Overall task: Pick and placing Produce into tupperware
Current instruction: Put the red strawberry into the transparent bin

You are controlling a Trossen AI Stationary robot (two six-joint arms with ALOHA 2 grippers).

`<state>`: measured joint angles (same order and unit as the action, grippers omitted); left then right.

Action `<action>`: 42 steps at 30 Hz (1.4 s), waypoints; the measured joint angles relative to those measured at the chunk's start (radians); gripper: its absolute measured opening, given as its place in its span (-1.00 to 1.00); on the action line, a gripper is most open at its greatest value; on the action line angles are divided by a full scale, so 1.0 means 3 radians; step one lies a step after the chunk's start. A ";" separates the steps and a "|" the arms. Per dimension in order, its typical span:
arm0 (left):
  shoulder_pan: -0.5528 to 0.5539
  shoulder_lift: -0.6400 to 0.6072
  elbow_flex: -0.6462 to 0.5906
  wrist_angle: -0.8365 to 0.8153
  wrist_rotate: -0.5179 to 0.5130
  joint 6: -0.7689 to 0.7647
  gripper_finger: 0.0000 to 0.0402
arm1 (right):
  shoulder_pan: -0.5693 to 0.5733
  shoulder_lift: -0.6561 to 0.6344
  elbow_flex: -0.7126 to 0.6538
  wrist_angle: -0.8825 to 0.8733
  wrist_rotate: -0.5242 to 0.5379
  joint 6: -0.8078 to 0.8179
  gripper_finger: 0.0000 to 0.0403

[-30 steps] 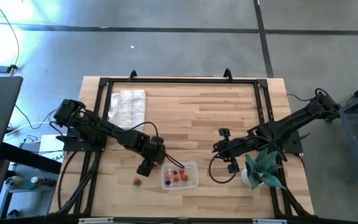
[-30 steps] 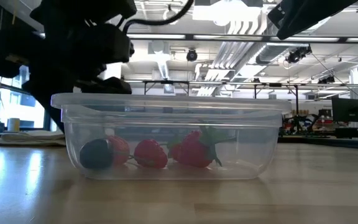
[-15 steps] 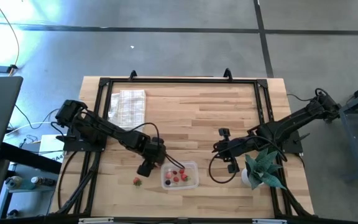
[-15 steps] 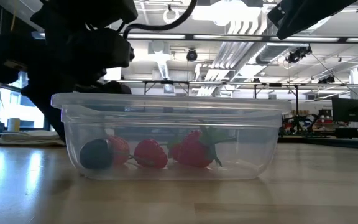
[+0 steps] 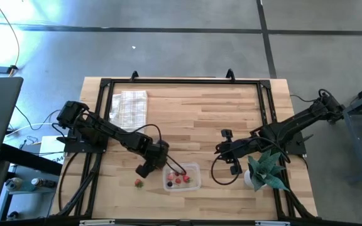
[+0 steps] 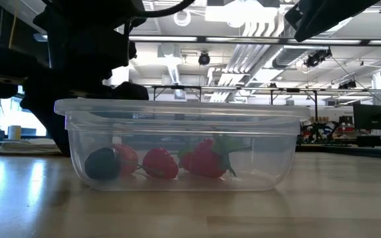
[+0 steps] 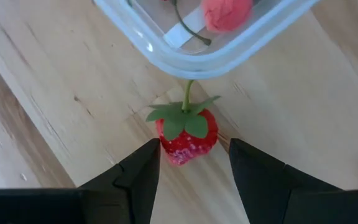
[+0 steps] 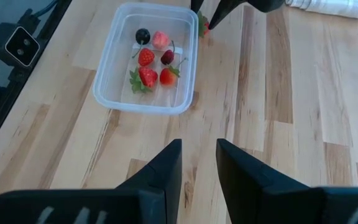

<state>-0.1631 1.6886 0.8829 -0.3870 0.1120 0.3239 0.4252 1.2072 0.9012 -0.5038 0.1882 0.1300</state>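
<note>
Strawberry [image 7: 186, 134], the one piece outside the tupperware [image 5: 182, 177], lies on the bench just beside its wall, directly between the left hand's [image 7: 193, 163] spread fingers, stem toward the container.

Tupperware [image 5: 181, 177] near worktop [image 5: 193, 119] front edge – produce [image 8: 153, 59] inside; one strawberry [image 5: 138, 183] left beside it, left hand [image 5: 144, 171] above. Cloth [image 5: 129, 106] back-left; plant [image 5: 266, 167] right.

- Robotics lab or open workshop hall.
- Low view: exposed ceiling ducts [image 6: 256, 63] and strip lights [image 6: 177, 41], benches with monitors [image 6: 369, 119] behind.
- High view: polished concrete floor [image 5: 187, 50]; butcher-block surface [image 5: 200, 119] ringed by black frame [image 5: 181, 81], loose cables [image 5: 27, 125].
</note>
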 joint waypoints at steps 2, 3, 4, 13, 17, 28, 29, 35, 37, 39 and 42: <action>0.0000 0.0000 0.0000 0.0002 0.0000 0.0117 -0.09 | 0.0000 0.0000 0.0000 0.0000 0.0000 0.0001 -0.55; 0.0000 0.0000 0.0000 0.0001 0.0000 0.0188 -0.09 | 0.0000 0.0000 0.0000 0.0000 0.0000 0.0000 -0.55; 0.0000 0.0000 0.0000 0.0005 0.0000 0.0256 -0.09 | 0.0000 0.0000 0.0000 -0.0001 -0.0001 0.0001 -0.55; 0.0000 0.0007 0.0000 0.0097 -0.0005 0.0884 -0.09 | 0.0000 0.0000 0.0000 0.0000 0.0000 0.0001 -0.55; 0.0000 0.0061 0.0000 0.0037 0.0002 0.1264 -0.09 | 0.0000 0.0000 0.0000 -0.0001 0.0000 0.0001 -0.55; -0.0003 0.0156 0.0007 0.0167 0.0097 0.1752 -0.09 | 0.0000 0.0000 0.0000 0.0001 0.0000 0.0000 -0.55; -0.0003 0.0157 0.0012 0.0161 0.0102 0.1754 -0.09 | 0.0000 0.0000 0.0000 -0.0001 -0.0001 0.0001 -0.55; -0.0003 0.0167 0.0108 0.0116 0.0192 0.1665 -0.09 | 0.0000 0.0000 0.0000 -0.0002 0.0000 0.0001 -0.55; -0.0003 0.0167 0.0134 0.0113 0.0225 0.1605 -0.09 | 0.0000 0.0000 0.0000 -0.0004 -0.0001 0.0001 -0.55; -0.0003 0.0167 0.0146 0.0118 0.0239 0.1567 -0.09 | 0.0000 0.0000 0.0000 0.0000 -0.0001 0.0000 -0.55; -0.0003 0.0167 0.0153 0.0103 0.0243 0.1513 -0.09 | 0.0000 0.0000 0.0000 0.0000 -0.0001 0.0000 -0.55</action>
<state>-0.1638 1.7386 0.9290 -0.3560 0.1849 0.7777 0.4252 1.2072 0.9012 -0.5037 0.1879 0.1299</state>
